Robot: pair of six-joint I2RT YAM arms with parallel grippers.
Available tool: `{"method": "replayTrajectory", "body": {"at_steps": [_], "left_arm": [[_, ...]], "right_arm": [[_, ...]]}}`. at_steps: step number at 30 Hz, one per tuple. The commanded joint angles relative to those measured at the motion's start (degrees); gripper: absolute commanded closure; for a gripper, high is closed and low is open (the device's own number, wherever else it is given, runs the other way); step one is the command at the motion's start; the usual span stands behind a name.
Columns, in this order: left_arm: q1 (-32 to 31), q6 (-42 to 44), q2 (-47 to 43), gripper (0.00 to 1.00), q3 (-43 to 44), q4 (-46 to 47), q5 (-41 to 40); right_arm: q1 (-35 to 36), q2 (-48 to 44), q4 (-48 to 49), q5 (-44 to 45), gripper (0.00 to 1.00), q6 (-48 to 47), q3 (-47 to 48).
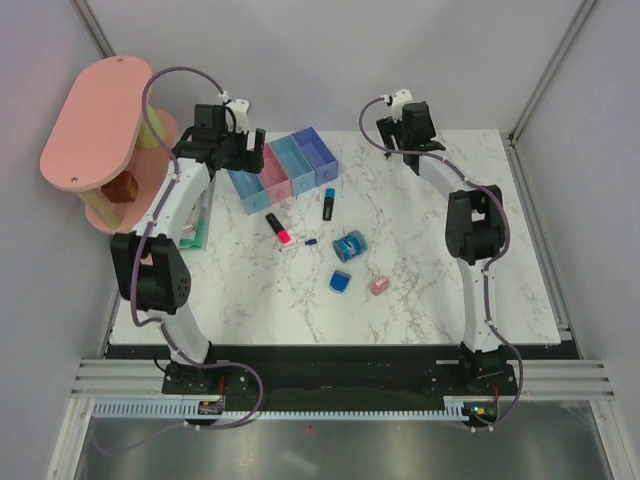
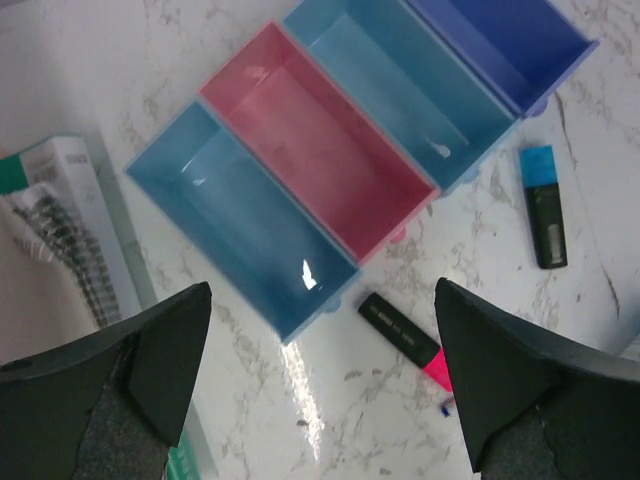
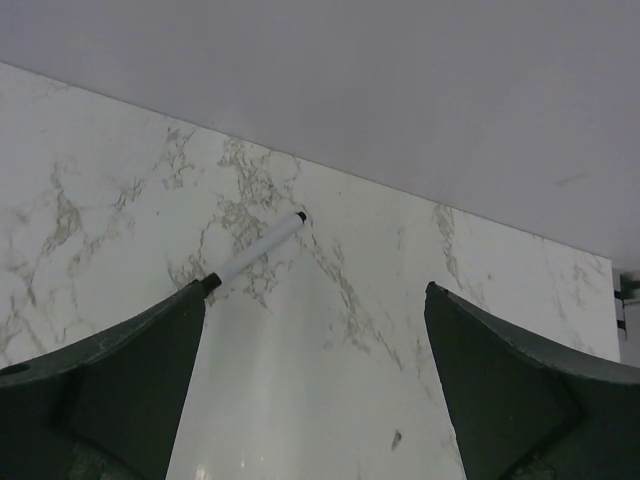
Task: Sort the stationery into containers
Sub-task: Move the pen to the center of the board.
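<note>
Four joined bins stand at the back left: light blue (image 1: 248, 190), pink (image 1: 272, 175), light blue (image 1: 295, 165), purple-blue (image 1: 317, 155). All show empty in the left wrist view (image 2: 320, 150). In front lie a pink-capped marker (image 1: 279, 229) (image 2: 405, 335), a blue-capped marker (image 1: 328, 204) (image 2: 545, 205), a thin pen (image 1: 305, 243), a blue roll (image 1: 350, 246), a blue wedge (image 1: 341, 282) and a pink eraser (image 1: 380, 286). My left gripper (image 1: 235, 150) (image 2: 322, 290) hangs open and empty above the bins' near end. My right gripper (image 1: 410, 135) (image 3: 315, 290) is open and empty at the back, over a white pen (image 3: 255, 250).
A pink tiered shelf tower (image 1: 100, 125) stands at the far left. A green-edged tray of packaged things lies on the table's left edge beside the bins. The back wall is close behind the right gripper.
</note>
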Motion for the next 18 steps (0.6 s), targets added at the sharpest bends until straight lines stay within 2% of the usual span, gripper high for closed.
{"method": "replayTrajectory", "body": {"at_steps": [1,9,18], "left_arm": [[-5.6,-5.6,11.2,0.00,15.1,-4.8,-2.3],[-12.2,-5.6,28.1,0.00,37.0,-6.2,-2.8],[-14.8,-7.3,38.6,0.00,45.2,-6.1,-5.9]], "right_arm": [[-0.8,8.3,6.5,0.6,0.02,1.4,11.2],[-1.5,18.9,11.9,-1.1,0.02,3.0,19.2],[-2.6,24.6,13.2,-2.0,0.02,1.4,23.3]]}}
